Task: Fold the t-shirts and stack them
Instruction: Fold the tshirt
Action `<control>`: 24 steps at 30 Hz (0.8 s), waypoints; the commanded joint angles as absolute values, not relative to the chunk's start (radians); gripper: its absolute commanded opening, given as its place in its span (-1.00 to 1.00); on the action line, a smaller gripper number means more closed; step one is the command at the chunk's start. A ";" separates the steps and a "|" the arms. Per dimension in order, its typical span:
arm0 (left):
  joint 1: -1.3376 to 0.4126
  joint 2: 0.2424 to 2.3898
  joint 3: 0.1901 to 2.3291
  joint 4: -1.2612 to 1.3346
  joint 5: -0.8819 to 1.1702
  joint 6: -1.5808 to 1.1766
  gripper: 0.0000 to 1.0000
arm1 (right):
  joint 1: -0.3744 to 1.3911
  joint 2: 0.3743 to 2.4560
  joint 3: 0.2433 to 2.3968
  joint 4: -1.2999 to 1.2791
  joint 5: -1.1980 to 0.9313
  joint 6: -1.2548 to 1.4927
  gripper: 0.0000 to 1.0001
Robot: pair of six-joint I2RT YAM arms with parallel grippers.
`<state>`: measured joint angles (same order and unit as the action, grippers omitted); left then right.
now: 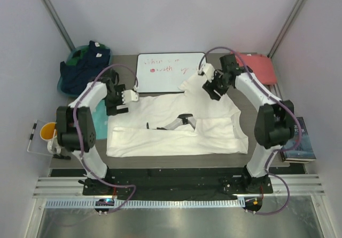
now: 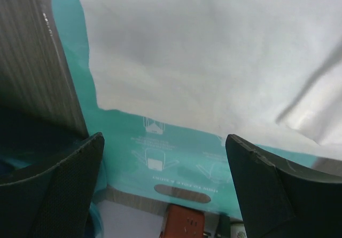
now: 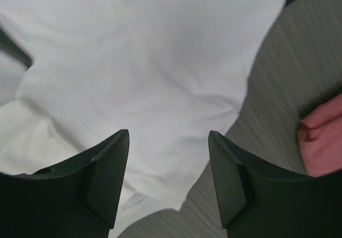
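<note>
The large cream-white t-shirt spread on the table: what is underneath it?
A flat teal plastic board pokes out under the cream-white t-shirt on its left; how far it reaches beneath is covered.

The whiteboard (image 1: 171, 72) bears scribbles too small to read. The cream t-shirt (image 2: 214, 51) hides most of the teal board (image 2: 128, 139); its print blurs. Right wrist view, 3 o'clock: the salmon t-shirt (image 3: 323, 142) is cut off.

A whiteboard (image 1: 170, 71) with red scribbles is lying at the back of the counter (image 1: 176, 161). A teal board (image 2: 176, 158) with white printed diagrams is lying at its left. A dark cloth heap (image 1: 85, 67) is sitting back left, a yellow cup (image 1: 48, 131) is standing far left, and a book (image 1: 300, 142) is lying far right.
</note>
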<state>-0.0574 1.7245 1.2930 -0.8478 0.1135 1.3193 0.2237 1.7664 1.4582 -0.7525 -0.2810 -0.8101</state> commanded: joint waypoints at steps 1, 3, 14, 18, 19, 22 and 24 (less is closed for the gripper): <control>-0.025 1.912 1.492 -0.765 0.063 1.198 0.93 | 0.164 1.955 1.702 -0.534 -0.189 -0.577 0.32; -0.015 2.003 1.599 -0.779 0.060 1.137 0.94 | 0.141 2.075 1.840 -0.506 -0.166 -0.504 0.31; -0.005 2.083 1.773 -0.848 0.086 1.138 0.95 | 0.103 2.433 2.246 -0.511 -0.284 -0.246 0.26; -0.005 2.098 1.795 -0.922 0.094 1.172 0.94 | 0.107 2.453 2.223 -0.514 -0.324 -0.226 0.25; -0.005 2.108 1.795 -0.931 0.086 1.180 0.93 | 0.109 2.453 2.218 -0.514 -0.325 -0.227 0.25; -0.003 2.121 1.772 -0.902 0.058 1.184 0.90 | 0.109 2.453 2.214 -0.515 -0.325 -0.229 0.25; -0.005 2.138 1.767 -0.867 0.041 1.189 0.89 | 0.109 2.450 2.217 -0.514 -0.325 -0.238 0.25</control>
<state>-0.0063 2.1113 1.7557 -0.8795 0.0666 1.1641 0.1032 2.4725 2.1983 -0.5358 -0.2943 -0.2554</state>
